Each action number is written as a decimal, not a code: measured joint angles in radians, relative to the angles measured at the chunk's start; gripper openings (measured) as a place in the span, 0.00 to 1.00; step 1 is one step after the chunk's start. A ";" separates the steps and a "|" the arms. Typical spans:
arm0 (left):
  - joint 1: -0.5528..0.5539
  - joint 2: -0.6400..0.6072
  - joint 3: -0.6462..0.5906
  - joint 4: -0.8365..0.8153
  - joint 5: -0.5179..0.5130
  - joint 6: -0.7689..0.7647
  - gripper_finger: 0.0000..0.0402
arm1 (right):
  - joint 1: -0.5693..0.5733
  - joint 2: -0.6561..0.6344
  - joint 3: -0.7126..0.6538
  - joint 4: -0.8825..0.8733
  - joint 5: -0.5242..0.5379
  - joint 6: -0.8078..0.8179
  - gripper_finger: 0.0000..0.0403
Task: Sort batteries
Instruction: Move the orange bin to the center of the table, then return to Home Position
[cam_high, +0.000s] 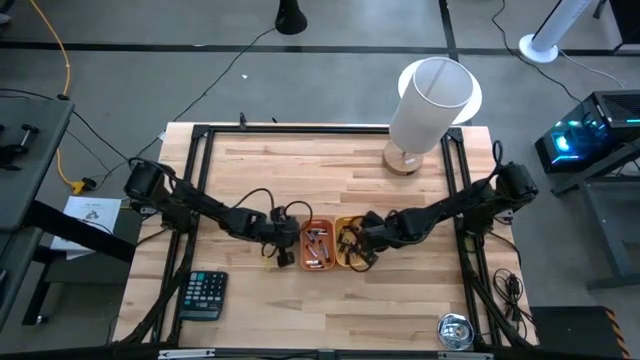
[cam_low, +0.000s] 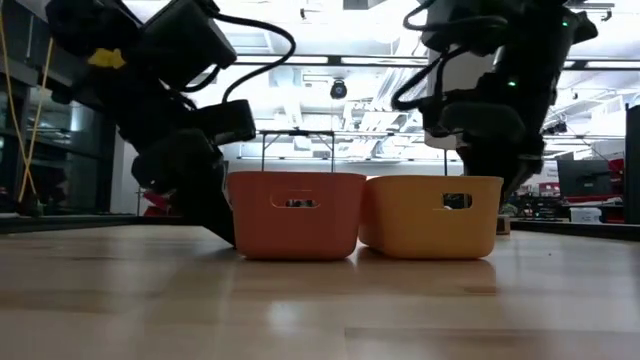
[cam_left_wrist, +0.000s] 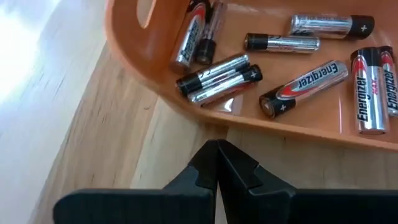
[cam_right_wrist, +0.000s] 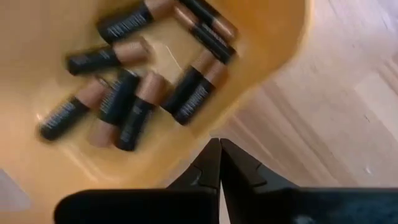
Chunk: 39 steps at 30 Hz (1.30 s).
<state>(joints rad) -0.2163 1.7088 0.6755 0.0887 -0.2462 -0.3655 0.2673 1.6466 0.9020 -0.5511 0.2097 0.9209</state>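
Observation:
Two small trays stand side by side at the table's middle. The orange tray holds several silvery and black batteries lying on its floor. The yellow tray holds several black and copper batteries. My left gripper is shut with nothing in it, low over the bare wood just outside the orange tray's left near wall. My right gripper is shut and holds nothing, pointing down at the yellow tray's near right rim.
A black calculator lies near the table's left near corner. A white cylinder on a round wooden base stands at the far right. A small shiny round thing sits at the near right corner. A black frame runs along the table's sides.

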 joint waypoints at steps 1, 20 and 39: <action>-0.001 0.001 0.000 0.002 -0.006 0.013 0.00 | -0.003 0.003 0.000 0.016 0.003 -0.005 0.00; 0.035 -0.167 -0.052 -0.283 -0.051 0.091 0.00 | -0.021 -0.099 0.000 -0.199 -0.010 -0.055 0.00; 0.063 -0.700 -0.422 0.354 -0.043 -0.107 0.00 | 0.063 -0.398 0.000 -0.493 0.159 0.209 0.00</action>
<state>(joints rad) -0.1536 1.0085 0.2539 0.4425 -0.2890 -0.4722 0.3299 1.2482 0.9016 -1.0438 0.3688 1.1299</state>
